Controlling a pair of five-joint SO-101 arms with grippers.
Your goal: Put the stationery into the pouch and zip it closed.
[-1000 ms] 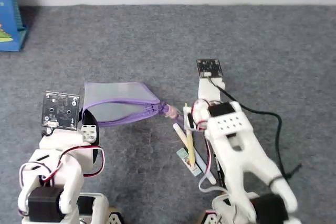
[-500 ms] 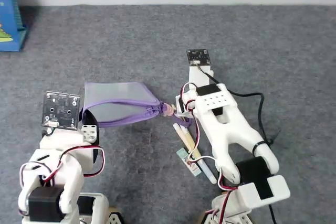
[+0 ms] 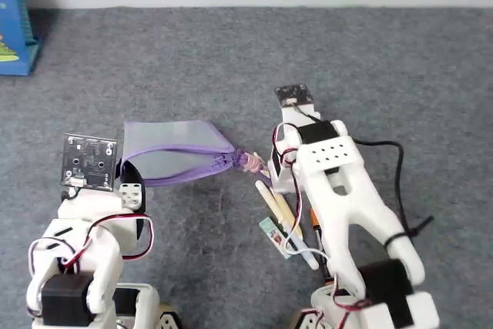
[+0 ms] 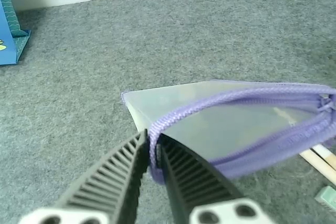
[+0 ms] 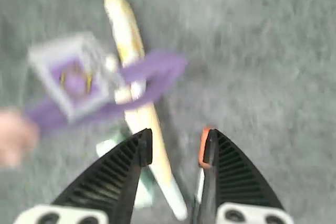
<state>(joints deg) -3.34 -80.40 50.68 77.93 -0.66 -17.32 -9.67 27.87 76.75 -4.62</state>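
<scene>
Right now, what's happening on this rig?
The left gripper is shut on the rim of the purple pouch, at the end away from the zipper pull. The pouch is unzipped, and the stationery lies on the grey mat beside the pull. The right gripper hangs over those pens, fingers open, gripping nothing.
</scene>
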